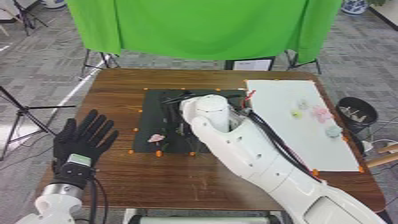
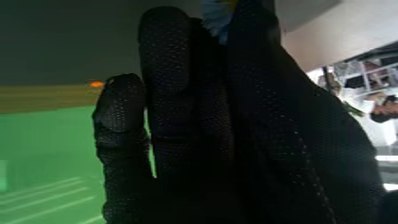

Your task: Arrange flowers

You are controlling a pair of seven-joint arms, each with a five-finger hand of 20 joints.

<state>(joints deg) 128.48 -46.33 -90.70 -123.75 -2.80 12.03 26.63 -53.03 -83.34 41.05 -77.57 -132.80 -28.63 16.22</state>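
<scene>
Because the right hand has a pale flower at its fingers, the next move depends on how that bloom sits relative to the dark mat. Right wrist view: petals and a trace of yellow lie beside the fingertips, between them and the thumb; grip read as a pinch, fingers nearly straight and close together. Stem direction, hence long axis, cannot be told. Head view: the right arm slants forward and leftward, its wrist above the mat. A pink flower rests on the mat's near part, left of that arm and between it and the left hand, which is spread at the table's left side, well apart from the bloom. Judged step: placing the held flower on the mat; it likely calls for a low, gentle release, since soft petals could cling to the glove. Surface: brown wooden table, with a white sheet to the right bearing more small flowers. Room: green cloth beyond the table, grey floor, black bin at right.
</scene>
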